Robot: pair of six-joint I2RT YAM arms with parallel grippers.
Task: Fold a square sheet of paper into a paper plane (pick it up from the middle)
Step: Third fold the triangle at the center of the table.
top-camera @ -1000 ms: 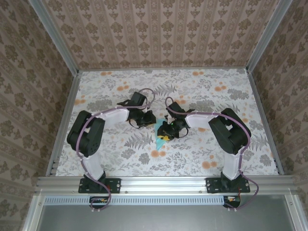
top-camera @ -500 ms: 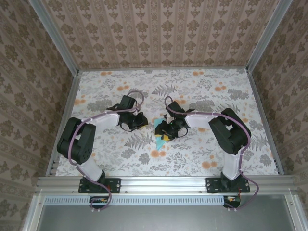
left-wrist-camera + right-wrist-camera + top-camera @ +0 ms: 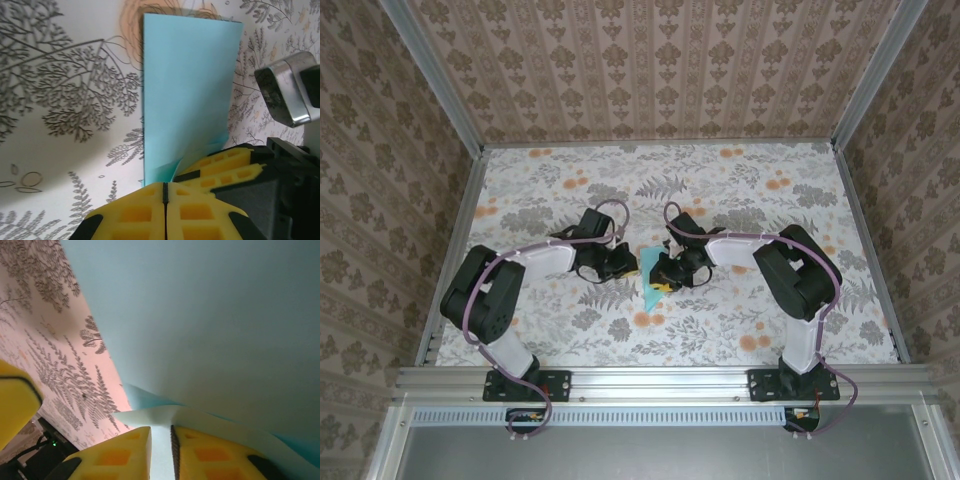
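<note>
The turquoise sheet of paper (image 3: 647, 286) lies folded into a long narrow strip on the flowered table, between the two arms. In the left wrist view the paper (image 3: 185, 85) stretches away from my left gripper (image 3: 164, 185), whose yellow jaws are pressed together at its near edge; nothing shows between them. My left gripper (image 3: 623, 262) sits at the paper's left side. My right gripper (image 3: 663, 272) is at the paper's right side, and its yellow fingers (image 3: 235, 156) lift a flap. Its jaws (image 3: 161, 430) stand narrow with a pale fold of the paper (image 3: 200, 315) running between them.
The flowered tablecloth (image 3: 740, 190) spreads to patterned walls and aluminium rails (image 3: 650, 380) at the near edge. A silver part of the right arm's wrist (image 3: 286, 92) hangs just right of the paper.
The left gripper drew back to the left, then came in again at the paper's left edge, jaws together. The right gripper stayed at the paper and narrowed on the flap.
</note>
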